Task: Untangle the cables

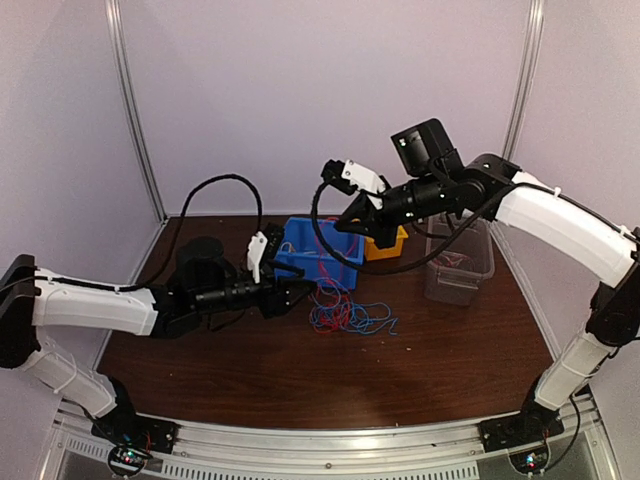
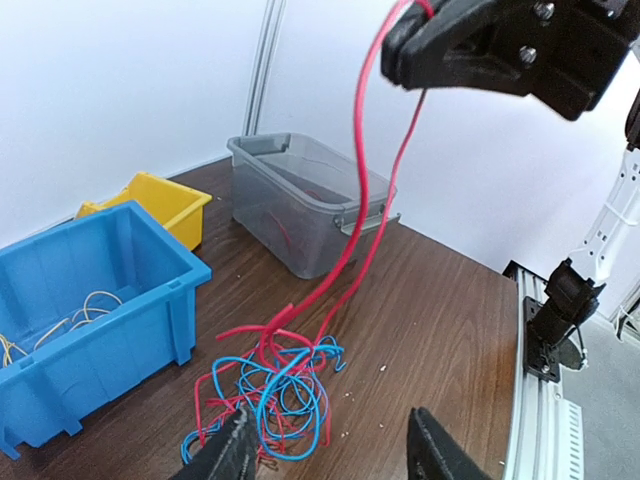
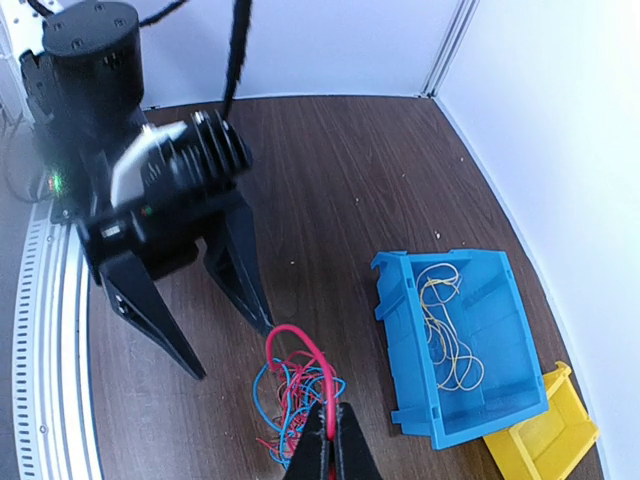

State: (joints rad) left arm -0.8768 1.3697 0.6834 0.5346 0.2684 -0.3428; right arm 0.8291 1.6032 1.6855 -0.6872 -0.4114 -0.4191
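Dark wooden bench carrying three bins and a tangle of cables. The blue bin, the reference for all positions, stands toward the rear of the bench. The translucent grey bin stands to the right of the blue bin, well apart from it. The smaller yellow bin lies between the two, just beside the blue bin's right rear corner.

The cables, red and blue strands looped together, lie on the bench just in front of the blue bin, near its right front corner.

The left claw is raised well above the bench, in front of the blue bin and to the left of the tangle. Its fingers are spread with nothing between them. Whether either finger is in contact with the edge of the heap cannot be discerned.

The right claw hangs above the tangle, higher than the blue bin's rim, and is clenched on a red strand. This strand rises from the heap to the claw as a long loop, its lower end among the other cables. A few loose yellow strands lie inside the blue bin.
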